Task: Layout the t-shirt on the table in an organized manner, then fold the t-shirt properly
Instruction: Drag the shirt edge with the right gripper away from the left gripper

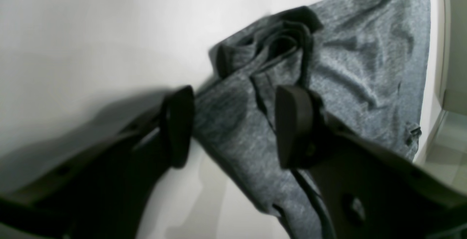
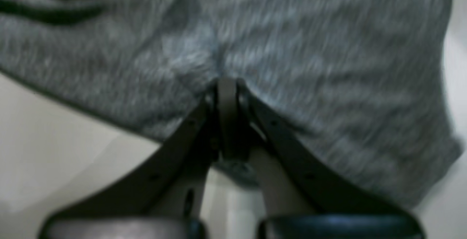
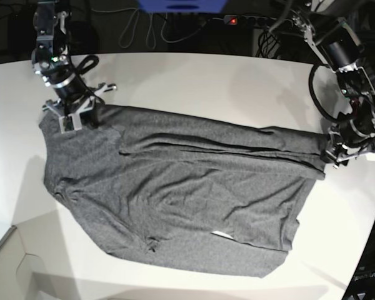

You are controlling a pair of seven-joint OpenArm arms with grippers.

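Observation:
The dark grey t-shirt [image 3: 175, 187] lies spread and wrinkled across the white table [image 3: 194, 81], with a long fold running to the right. My right gripper [image 3: 70, 122] is at the shirt's upper left corner. In the right wrist view it [image 2: 226, 85] is shut on a pinch of the shirt [image 2: 292, 49]. My left gripper [image 3: 330, 156] is at the shirt's far right end. In the left wrist view it [image 1: 235, 126] is open, its fingers straddling a bunched strip of the shirt [image 1: 365, 56] above the table [image 1: 91, 31].
A cable and a dark strip [image 3: 237, 20] lie beyond the table's curved near edge. The table's right edge is close to my left arm, with floor [image 1: 448, 140] beyond it. A lower ledge [image 3: 12, 250] shows at the front left.

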